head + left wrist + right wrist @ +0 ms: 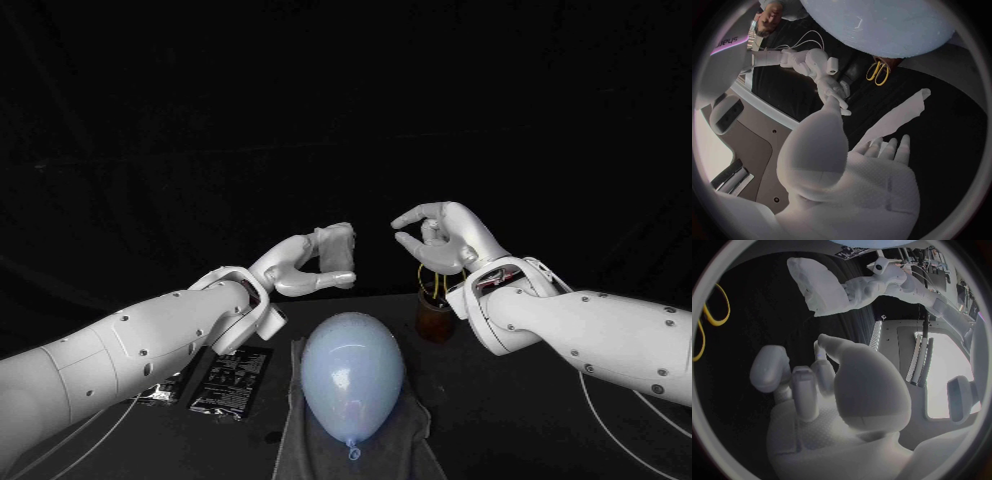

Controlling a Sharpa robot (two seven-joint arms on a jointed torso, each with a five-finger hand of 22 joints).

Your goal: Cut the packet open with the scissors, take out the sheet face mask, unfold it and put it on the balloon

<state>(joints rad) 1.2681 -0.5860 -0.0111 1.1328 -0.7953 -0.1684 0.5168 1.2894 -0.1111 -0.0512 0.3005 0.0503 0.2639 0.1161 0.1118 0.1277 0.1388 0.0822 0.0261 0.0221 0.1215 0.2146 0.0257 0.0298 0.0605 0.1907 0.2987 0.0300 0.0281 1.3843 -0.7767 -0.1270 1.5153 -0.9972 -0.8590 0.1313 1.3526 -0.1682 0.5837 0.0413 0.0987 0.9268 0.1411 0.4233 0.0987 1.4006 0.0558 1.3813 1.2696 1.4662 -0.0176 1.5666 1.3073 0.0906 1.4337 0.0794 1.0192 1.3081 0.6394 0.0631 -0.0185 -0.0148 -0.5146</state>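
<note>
The black packet [231,380] is laid flat on the surface [548,430], near the balloon and partly under the left arm. The left hand [310,262] is held up, fingers bent but apart, with a white tissue-like piece in it. The balloon [351,372] is laid on a grey cloth [418,440]. It could be bumped and rolled off when the packet is reached for. The scissors [428,283] are stood close behind the right wrist and could be knocked over. The right hand [440,235] is curled in on nothing.

balloon [351,375] 1 | scissors [877,71] 1 pair | packets [234,382] 1, maybe 2 | cloth [411,430] 1 | white tissue-like piece 1
</note>
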